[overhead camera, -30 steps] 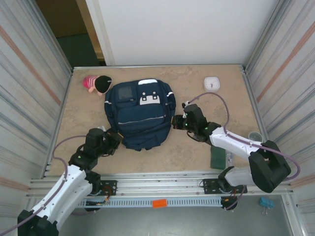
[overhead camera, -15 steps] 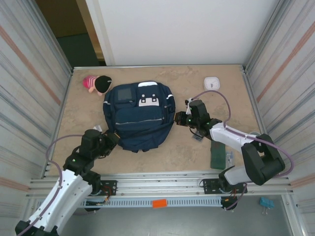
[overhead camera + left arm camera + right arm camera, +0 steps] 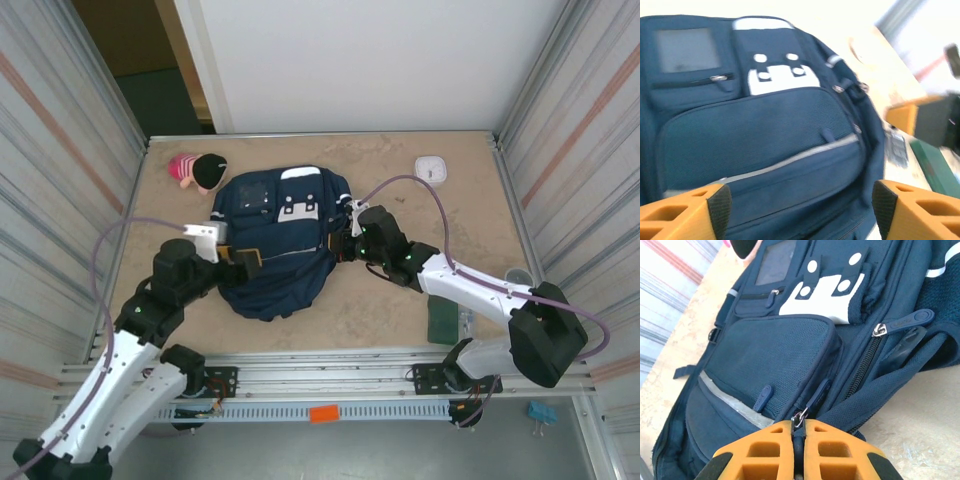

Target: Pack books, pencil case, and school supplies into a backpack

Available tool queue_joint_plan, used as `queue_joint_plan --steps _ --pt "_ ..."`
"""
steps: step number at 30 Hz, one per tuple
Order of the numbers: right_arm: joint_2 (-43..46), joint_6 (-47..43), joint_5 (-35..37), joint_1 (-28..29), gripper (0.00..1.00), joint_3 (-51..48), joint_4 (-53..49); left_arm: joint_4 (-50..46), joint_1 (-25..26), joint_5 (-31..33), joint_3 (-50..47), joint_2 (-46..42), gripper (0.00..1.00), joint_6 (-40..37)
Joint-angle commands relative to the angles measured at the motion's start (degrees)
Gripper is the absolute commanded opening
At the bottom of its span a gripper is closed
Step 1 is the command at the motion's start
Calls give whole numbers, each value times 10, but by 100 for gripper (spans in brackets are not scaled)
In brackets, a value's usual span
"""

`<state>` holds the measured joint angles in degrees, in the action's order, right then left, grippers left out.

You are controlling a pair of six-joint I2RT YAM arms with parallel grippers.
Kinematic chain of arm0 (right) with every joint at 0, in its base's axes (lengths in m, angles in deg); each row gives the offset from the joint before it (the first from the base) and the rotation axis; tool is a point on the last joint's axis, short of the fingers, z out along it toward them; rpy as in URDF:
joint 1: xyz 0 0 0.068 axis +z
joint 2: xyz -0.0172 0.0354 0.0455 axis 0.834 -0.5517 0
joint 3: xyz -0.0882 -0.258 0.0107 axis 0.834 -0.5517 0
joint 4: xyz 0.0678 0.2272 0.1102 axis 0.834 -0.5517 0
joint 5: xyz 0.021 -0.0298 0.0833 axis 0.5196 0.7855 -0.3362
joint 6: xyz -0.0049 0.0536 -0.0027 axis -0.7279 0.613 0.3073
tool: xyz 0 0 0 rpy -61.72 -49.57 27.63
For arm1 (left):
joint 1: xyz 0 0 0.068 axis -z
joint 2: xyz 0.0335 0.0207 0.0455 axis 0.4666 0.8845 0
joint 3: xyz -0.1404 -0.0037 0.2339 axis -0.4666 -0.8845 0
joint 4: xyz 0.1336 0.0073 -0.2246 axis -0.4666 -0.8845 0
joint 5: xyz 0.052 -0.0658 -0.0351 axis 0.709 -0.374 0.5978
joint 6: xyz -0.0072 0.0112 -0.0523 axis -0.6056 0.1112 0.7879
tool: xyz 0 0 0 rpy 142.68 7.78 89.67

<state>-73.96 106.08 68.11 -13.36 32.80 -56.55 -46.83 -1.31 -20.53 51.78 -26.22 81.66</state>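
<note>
Right fingers (image 3: 765,447) were pressed together, clamped on a zipper pull (image 3: 800,415) of the backpack (image 3: 770,355). The pull sat on the zipper line beside the front pocket, on the side of the backpack facing the right edge of the bench (image 3: 400,300).

Left fingers (image 3: 685,212) stood wide apart with nothing between them. They were raised up by the middle of the backpack, on the side facing the left edge of the bench. Whether they touched the fabric could not be determined.

Backpack position: flat on the bench, front face up, somewhat left of the middle, with its top toward the far edge and its bottom toward the near edge. The white patch (image 3: 825,295) on the upper front pocket faced upward.

Other items on the bench:
- A dark green book (image 3: 441,320) lay flat near the near edge, toward the right corner, well apart from the backpack.
- A small clear item (image 3: 517,276) lay by the right edge, near the book.
- A white square device (image 3: 431,168) lay near the far edge, toward the right corner.
- A pink and black soft toy (image 3: 198,170) lay toward the far left corner, just beside the top of the backpack.
</note>
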Motion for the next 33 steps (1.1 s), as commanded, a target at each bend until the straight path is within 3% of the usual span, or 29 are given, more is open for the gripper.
queue_joint_plan --steps 1,7,15,18,22,24,33 --pt "19 -12 -10 3 0 28 31 45 60 -35 11 25 77 -174" --pt "29 -9 -40 4 0 28 43 116 151 8 6 124 79 -239" --pt "35 -11 -59 10 0 24 54 215 170 44 28 269 73 -243" --pt "41 -8 -62 9 0 16 65 241 172 62 22 293 62 -240" --pt "47 -3 -63 -4 0 3 70 246 173 65 7 284 16 -236" --pt "44 8 -51 -21 0 -14 72 242 173 55 0 264 4 -237" --pt "-31 82 -56 -145 0 -68 161 237 172 0 -30 172 0 -228"
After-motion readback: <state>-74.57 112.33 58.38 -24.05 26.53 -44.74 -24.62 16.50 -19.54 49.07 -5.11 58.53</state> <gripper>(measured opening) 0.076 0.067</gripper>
